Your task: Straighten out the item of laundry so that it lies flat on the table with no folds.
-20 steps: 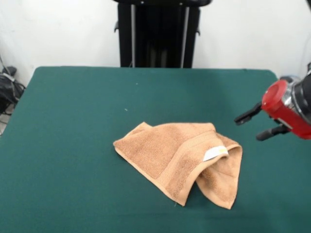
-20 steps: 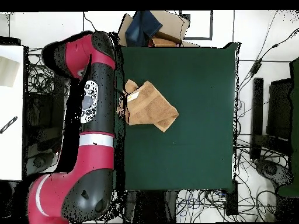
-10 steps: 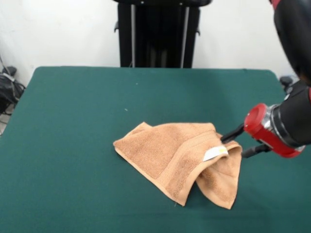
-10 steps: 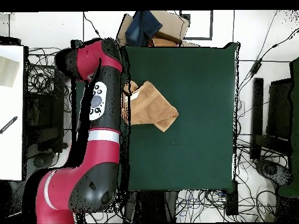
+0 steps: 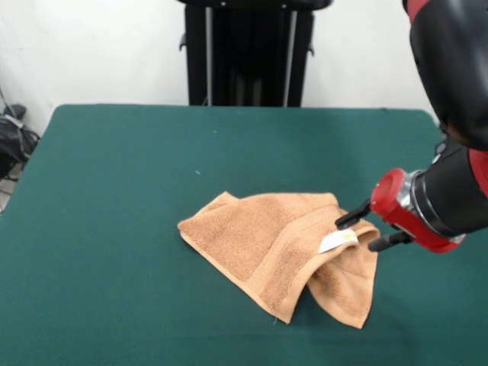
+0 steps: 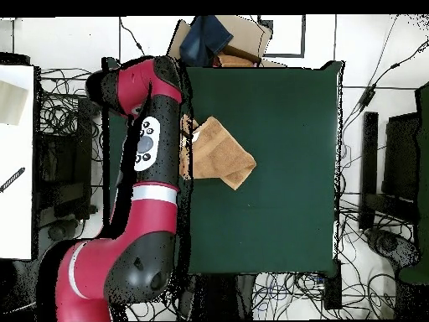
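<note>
Jaws are seen spread on the gripper [image 5: 364, 232], apparently just at the towel [image 5: 278, 248]'s right edge. The towel lies folded mid-table [image 5: 114, 191]; nothing is flattened yet.

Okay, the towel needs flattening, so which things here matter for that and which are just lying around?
Belongs to the job:
- tan towel, still folded over
- white tag on the towel
- green table
- gripper, open at the towel's edge

Just lying about:
- cardboard box beyond the table
- blue cloth
- floor cables
</note>
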Robot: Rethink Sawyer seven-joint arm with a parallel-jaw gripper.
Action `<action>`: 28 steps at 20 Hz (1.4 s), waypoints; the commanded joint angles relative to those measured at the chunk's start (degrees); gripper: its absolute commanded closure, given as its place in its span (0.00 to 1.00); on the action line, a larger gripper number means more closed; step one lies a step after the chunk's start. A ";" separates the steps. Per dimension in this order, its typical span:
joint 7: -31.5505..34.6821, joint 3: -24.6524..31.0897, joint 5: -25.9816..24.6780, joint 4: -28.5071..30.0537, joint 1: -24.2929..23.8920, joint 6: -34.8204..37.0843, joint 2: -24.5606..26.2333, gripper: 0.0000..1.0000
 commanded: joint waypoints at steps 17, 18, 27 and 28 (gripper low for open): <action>-0.23 7.61 -0.60 10.92 0.37 -11.14 0.43 0.00; -0.21 7.62 -0.58 11.15 0.39 -11.52 0.33 0.00; 0.37 7.42 -0.35 12.03 0.51 -13.12 0.36 0.00; 0.44 7.39 -0.33 12.22 0.55 -13.23 0.27 0.00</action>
